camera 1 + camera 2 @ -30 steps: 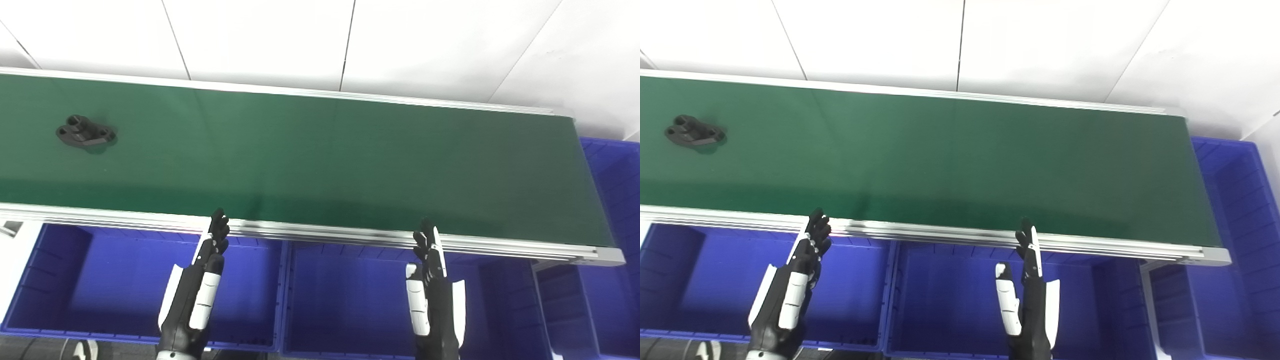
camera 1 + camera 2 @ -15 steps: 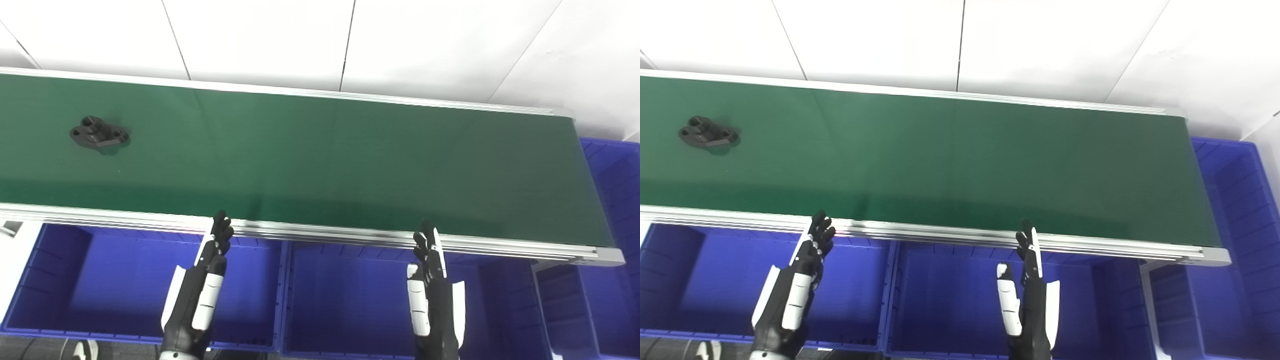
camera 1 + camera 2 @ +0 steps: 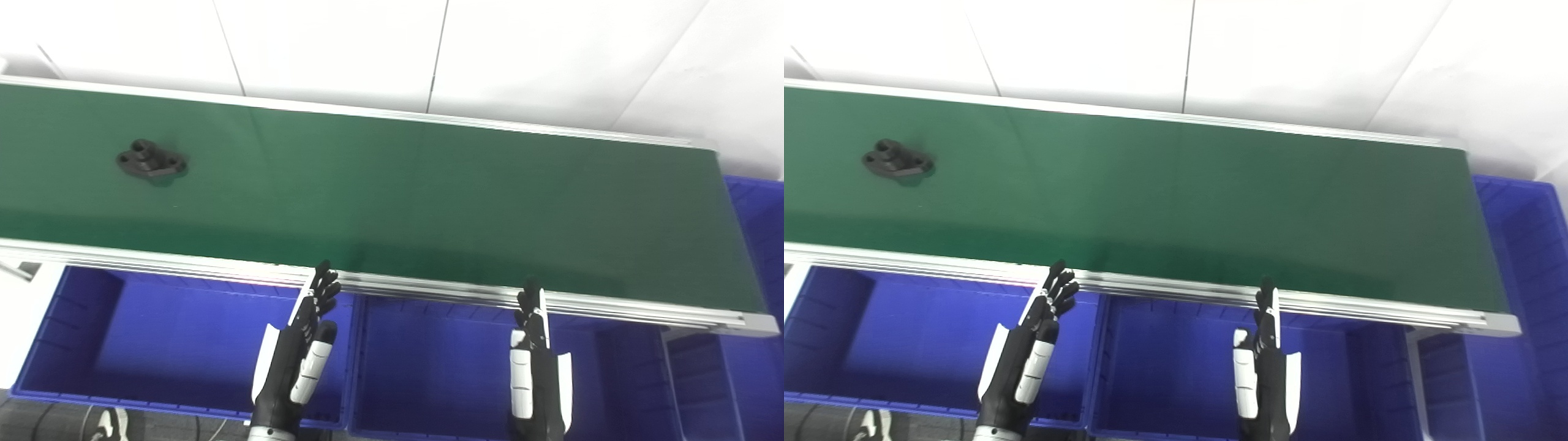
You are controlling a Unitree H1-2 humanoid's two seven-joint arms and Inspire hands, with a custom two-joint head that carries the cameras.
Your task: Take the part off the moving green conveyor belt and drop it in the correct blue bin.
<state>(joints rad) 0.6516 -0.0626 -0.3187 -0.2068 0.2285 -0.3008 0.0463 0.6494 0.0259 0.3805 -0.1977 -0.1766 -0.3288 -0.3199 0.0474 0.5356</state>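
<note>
Waiting is basically all that's going on here: the left hand (image 3: 298,361) is held up with its fingers spread and empty, fingertips just short of the belt's near aluminium rail (image 3: 429,288), hovering over the left blue bin (image 3: 73,343). The right hand (image 3: 538,367) is edge-on to the cameras, fingers straight and pressed close together, also holding nothing, parked above the middle blue bin (image 3: 429,367). My guess is both sit low at the near edge so either one can reach in over the rail once the part comes within range, and being already over the bins keeps the drop short. The part (image 3: 150,164), a small black flanged piece with holes in it, lies flat on the green conveyor belt (image 3: 429,196) far out at the left end, toward the back half, well apart from both hands. So the left hand looks like the obvious candidate, though nothing here tells me which bin is the "correct" one. A third blue bin (image 3: 759,245) sits off the belt's right end. The belt surface is smooth and slightly glossy, so the part shouldn't snag. Behind it is just a plain white panelled wall (image 3: 343,49) with thin seams.
</note>
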